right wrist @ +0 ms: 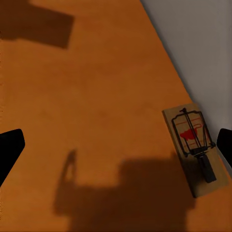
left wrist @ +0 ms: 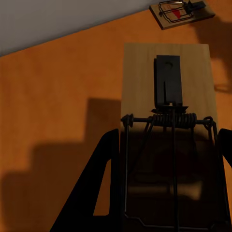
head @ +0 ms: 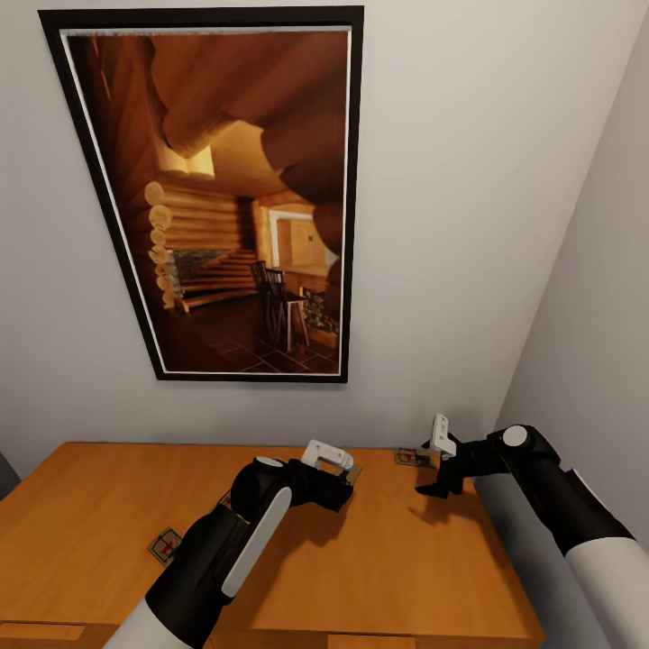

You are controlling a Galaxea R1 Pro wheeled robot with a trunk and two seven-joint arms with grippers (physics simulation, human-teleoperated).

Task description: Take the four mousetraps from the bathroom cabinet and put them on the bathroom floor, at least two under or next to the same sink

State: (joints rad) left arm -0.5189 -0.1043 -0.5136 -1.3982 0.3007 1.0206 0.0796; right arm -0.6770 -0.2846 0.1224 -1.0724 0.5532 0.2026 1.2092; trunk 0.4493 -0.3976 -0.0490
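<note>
One mousetrap, a pale wooden board with a dark spring, sits between my left gripper's black fingers. That gripper is shut on it just above the orange-brown cabinet top. A second mousetrap with a red mark lies by the wall; it is also visible as the mousetrap in the right wrist view and the mousetrap in the left wrist view. My right gripper hovers open beside it, fingers wide apart. A third mousetrap lies at the cabinet's left, beside my left arm.
A large black-framed picture hangs on the white wall behind the cabinet. A side wall closes in on the right, close to my right arm. The cabinet's front edge with drawer fronts runs along the bottom.
</note>
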